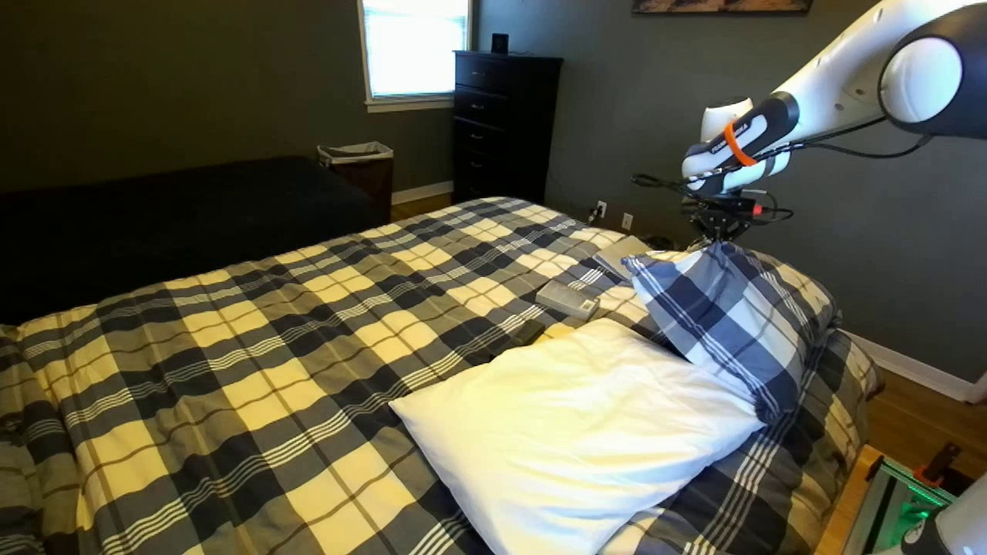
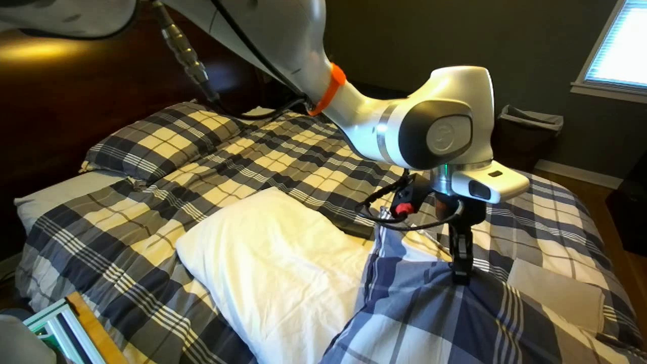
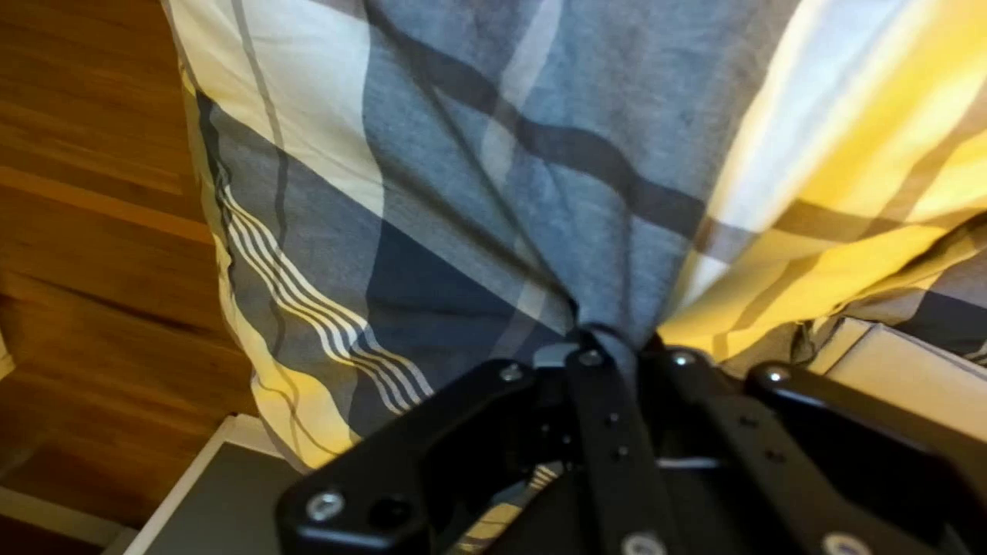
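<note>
"What does the gripper point(image 2: 461, 278) have hold of?"

"A plaid cloth point(image 1: 717, 308). The fingers point(image 3: 617, 447) are clamped on a gathered fold, and in the wrist view creases run straight into the grip."

"Where is the cloth, then?"

"To the right of a white pillow point(image 1: 570, 432) in both exterior views, its striped edge along that pillow's right end. From the pinch it slopes down like a tent. How far the pillow reaches in beneath, I can't tell."

"And what are they lying on?"

"A plaid comforter point(image 1: 254, 347), spread wide. In an exterior view a grey box point(image 1: 567, 299) lies left of the cloth, and a flat grey thing point(image 1: 619, 257) lies farther off, just beside the cloth's corner. A small dark item point(image 1: 529, 332) is by the pillow's far edge."

"Where does the arm come from?"

"In an exterior view the white arm point(image 1: 825, 81) reaches in from the upper right, with an orange band point(image 1: 739, 145) round it, and the gripper points down."

"Anything in the background?"

"A lined bin point(image 1: 358, 158) stands at the far side, left of a dark dresser point(image 1: 505, 127), with a window point(image 1: 416, 50) behind them. In an exterior view another plaid pillow point(image 2: 162, 139) lies on the left, before a dark wooden headboard point(image 2: 101, 86)."
</note>
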Robot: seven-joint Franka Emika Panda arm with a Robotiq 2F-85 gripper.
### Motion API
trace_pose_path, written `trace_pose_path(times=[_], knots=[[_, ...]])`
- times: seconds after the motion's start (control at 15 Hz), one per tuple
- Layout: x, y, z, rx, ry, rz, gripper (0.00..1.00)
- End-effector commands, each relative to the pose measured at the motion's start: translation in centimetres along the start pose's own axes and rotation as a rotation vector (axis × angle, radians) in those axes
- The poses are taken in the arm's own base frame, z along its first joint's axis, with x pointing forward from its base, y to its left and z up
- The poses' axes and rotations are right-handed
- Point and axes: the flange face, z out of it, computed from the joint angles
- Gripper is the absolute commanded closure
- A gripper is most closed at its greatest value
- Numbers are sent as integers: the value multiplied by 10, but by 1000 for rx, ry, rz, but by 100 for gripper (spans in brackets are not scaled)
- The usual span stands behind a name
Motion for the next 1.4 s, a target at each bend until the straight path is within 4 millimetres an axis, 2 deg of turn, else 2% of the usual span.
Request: trace_pose_path(times=[0.0,0.4,0.67,0.8,0.87,0.93,1.2,1.33], knots=[[-17,17,-52,50,-24,17,98],[-49,24,-109,41,-109,70,98],[-85,16,-140,70,-136,93,98],[-100,8,-149,103,-74,76,98],[-85,0,-127,61,-112,66,98],[-91,-2,-130,64,-112,59,92],[-91,-2,-117,42,-122,61,92],[-90,-2,-117,43,-122,62,92]])
